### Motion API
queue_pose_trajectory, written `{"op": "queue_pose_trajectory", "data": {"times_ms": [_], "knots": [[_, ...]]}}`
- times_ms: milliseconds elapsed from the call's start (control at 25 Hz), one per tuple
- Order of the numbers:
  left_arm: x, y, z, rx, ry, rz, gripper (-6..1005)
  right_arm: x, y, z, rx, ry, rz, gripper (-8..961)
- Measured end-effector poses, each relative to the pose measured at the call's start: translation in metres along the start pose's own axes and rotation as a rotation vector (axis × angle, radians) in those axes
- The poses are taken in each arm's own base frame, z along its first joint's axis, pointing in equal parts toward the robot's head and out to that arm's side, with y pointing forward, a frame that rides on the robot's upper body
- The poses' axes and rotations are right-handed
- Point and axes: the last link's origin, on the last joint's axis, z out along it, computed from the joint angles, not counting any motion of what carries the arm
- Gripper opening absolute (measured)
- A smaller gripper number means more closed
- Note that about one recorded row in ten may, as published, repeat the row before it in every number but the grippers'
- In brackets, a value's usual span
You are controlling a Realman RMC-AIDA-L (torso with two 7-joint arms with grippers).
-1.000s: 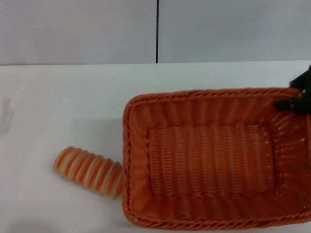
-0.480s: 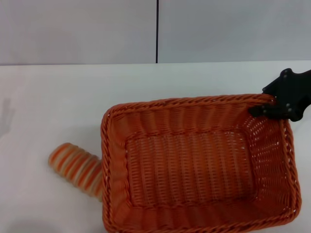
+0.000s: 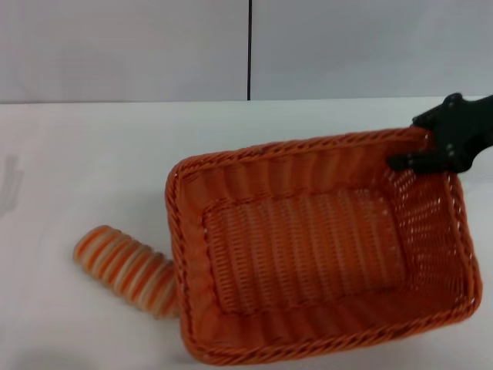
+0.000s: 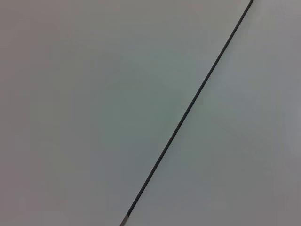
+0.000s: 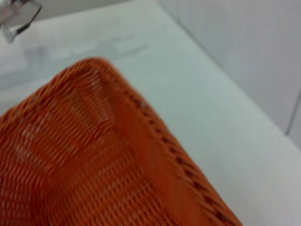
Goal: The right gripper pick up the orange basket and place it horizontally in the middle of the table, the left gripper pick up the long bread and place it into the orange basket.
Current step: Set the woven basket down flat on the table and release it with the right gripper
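One corner carries it all: I have the right gripper [image 3: 420,158] clamped on the orange basket [image 3: 316,250] at its far right rim, basket skewed on the tabletop [image 3: 92,154]. I'd square it gently, sparing the long bread [image 3: 123,268] touching its left wall.

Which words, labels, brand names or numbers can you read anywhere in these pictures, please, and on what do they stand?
None: no text, label, brand or number shows in any view.
The orange basket, the long bread, the table and the right gripper on the basket's far right corner all look unmarked.
The left wrist view shows only a plain wall with a dark seam.
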Motion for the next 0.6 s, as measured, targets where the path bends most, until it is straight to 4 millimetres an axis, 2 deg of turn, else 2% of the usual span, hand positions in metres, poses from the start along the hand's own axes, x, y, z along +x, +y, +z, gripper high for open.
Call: {"op": "queue_pose_trajectory", "data": {"times_ms": [280,600], "knots": [[0.000,-0.002,0.000,0.007,-0.004,0.002,771,0.005,-0.004,-0.015,0.075,-0.121,0.043,363],[-0.001,-0.002,0.002,0.010,-0.011,0.003,769,0.009,-0.001,-0.016,0.074,-0.153,0.044,432]]}}
